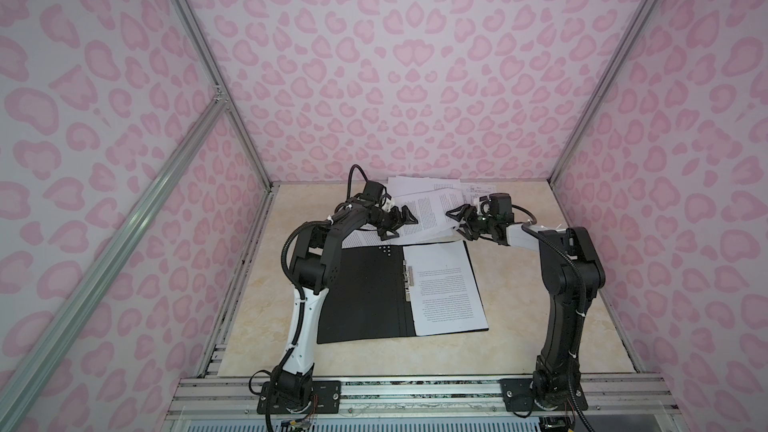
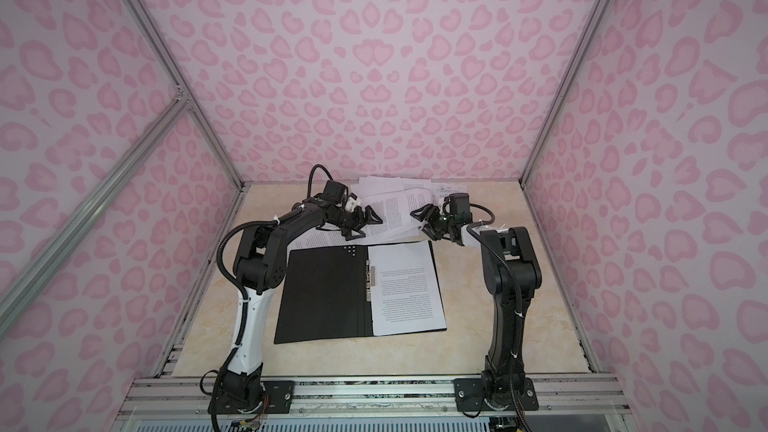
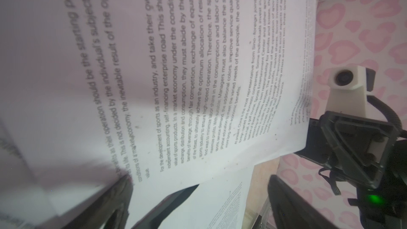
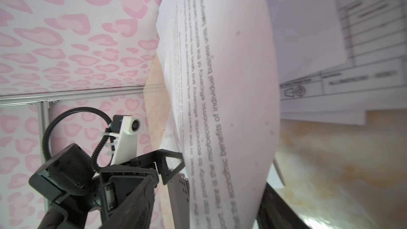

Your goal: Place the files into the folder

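Note:
The folder lies open on the table with its black inside up and a metal clip at the spine; one printed sheet rests on its right half. The other files are piled loosely behind it at the back. One sheet from this pile bows up between my two grippers. My left gripper stands open at the sheet's left edge, with the paper across its wide jaws. My right gripper is open at the right edge, and the curved sheet stands between its fingers.
A sheet with a line drawing lies at the back right of the pile. Pink patterned walls with metal frame rails close in the beige table on three sides. Both arm bases are bolted to the front rail.

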You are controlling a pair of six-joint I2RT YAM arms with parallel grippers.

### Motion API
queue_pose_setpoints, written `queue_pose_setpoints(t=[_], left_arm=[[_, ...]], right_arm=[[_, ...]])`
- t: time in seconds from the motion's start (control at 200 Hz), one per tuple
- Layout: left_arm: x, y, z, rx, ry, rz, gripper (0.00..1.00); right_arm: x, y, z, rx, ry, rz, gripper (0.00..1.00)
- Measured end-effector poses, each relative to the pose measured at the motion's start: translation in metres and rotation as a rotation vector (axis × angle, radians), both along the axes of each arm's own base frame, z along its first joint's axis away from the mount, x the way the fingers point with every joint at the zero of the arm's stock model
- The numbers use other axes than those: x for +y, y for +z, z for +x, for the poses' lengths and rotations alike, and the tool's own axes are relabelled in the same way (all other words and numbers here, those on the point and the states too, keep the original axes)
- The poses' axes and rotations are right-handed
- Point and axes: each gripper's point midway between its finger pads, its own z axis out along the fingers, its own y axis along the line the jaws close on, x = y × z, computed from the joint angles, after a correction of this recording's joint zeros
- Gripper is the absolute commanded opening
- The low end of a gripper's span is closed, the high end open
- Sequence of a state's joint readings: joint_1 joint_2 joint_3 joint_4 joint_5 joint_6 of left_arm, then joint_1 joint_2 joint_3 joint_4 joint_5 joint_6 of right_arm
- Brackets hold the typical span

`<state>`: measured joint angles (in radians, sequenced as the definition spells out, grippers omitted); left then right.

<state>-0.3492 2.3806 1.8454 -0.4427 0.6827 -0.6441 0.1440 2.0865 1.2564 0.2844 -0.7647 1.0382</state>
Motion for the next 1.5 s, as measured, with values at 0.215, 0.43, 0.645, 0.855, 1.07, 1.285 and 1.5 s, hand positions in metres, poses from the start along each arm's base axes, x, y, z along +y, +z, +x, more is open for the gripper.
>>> queue_pose_setpoints(t=[0.215, 0.43, 0.645, 0.855, 1.07, 1.285, 1.5], left_arm=[[0.001, -0.002, 0.000, 0.012, 0.010, -0.011, 0.98], [0.001, -0.001, 0.001, 0.025, 0.022, -0.026, 0.98], [0.003, 0.001, 0.002, 0.033, 0.030, -0.055, 0.98], [0.003, 0.002, 0.003, 0.038, 0.044, -0.077, 0.98], [0.004, 0.003, 0.003, 0.039, 0.047, -0.088, 0.98], [0.005, 0.003, 0.003, 0.037, 0.049, -0.104, 0.98], [0.006, 0.003, 0.003, 0.043, 0.052, -0.122, 0.98]], right_arm=[[0.022, 0.009, 0.003, -0.025, -0.047, 0.039, 0.79], [0.036, 0.013, 0.002, -0.045, -0.095, 0.038, 0.78], [0.051, 0.013, -0.003, -0.071, -0.138, 0.032, 0.77], [0.056, 0.015, -0.009, -0.081, -0.195, -0.007, 0.81], [0.056, 0.005, -0.011, -0.055, -0.231, -0.080, 0.85], [0.041, -0.003, -0.022, -0.033, -0.275, -0.138, 0.88], [0.029, -0.004, -0.021, -0.068, -0.323, -0.113, 0.84]])
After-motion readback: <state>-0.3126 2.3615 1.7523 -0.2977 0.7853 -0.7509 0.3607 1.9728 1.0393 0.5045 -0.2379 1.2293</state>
